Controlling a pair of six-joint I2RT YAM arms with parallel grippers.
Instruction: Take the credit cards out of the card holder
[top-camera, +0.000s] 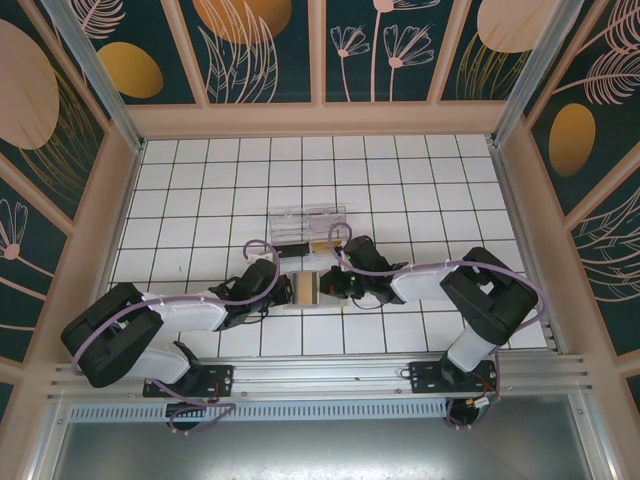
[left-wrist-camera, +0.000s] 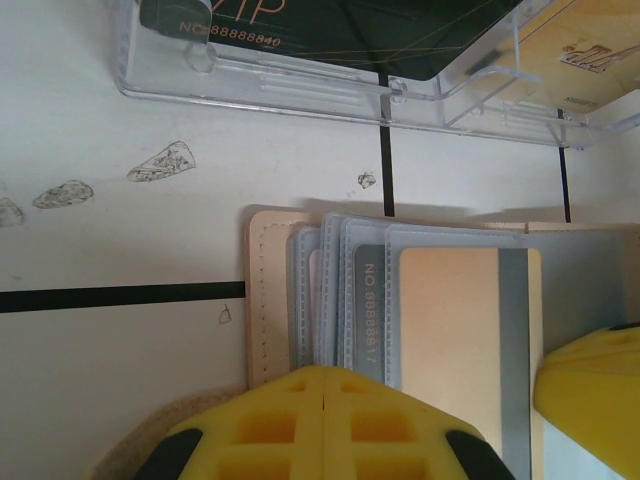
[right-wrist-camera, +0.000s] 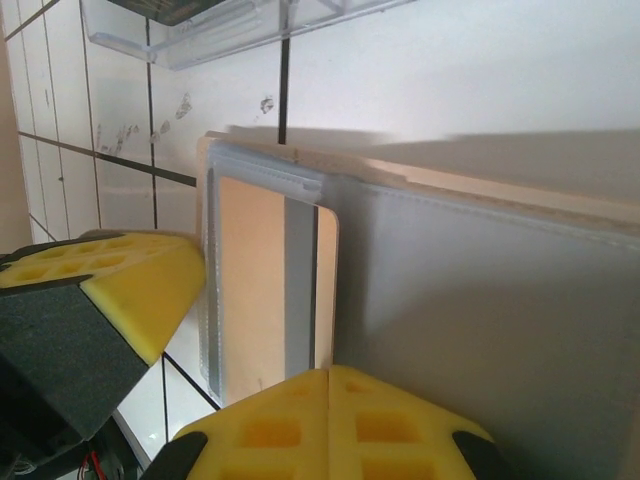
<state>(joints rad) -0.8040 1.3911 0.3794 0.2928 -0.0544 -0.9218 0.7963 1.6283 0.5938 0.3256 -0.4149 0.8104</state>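
Note:
The card holder (top-camera: 306, 290) lies open on the white tiles between my two grippers. Its tan edge (left-wrist-camera: 268, 300) and blue-grey pockets face up, and the grey lining (right-wrist-camera: 480, 300) fills the right side. One credit card (left-wrist-camera: 450, 330), peach with a grey stripe, sits in the front pocket, with others tucked edge-on behind it. My left gripper (left-wrist-camera: 325, 375) is shut with its tips resting on the pockets' near edge. My right gripper (right-wrist-camera: 330, 372) is shut at the card (right-wrist-camera: 250, 270) and lining boundary. Whether it pinches the card I cannot tell.
A clear plastic compartment box (top-camera: 307, 224) stands just beyond the holder, with a black card (left-wrist-camera: 330, 25) and a tan one inside. The wooden walls of the enclosure surround the tiled floor. Both arms (top-camera: 190, 310) reach in from the near rail.

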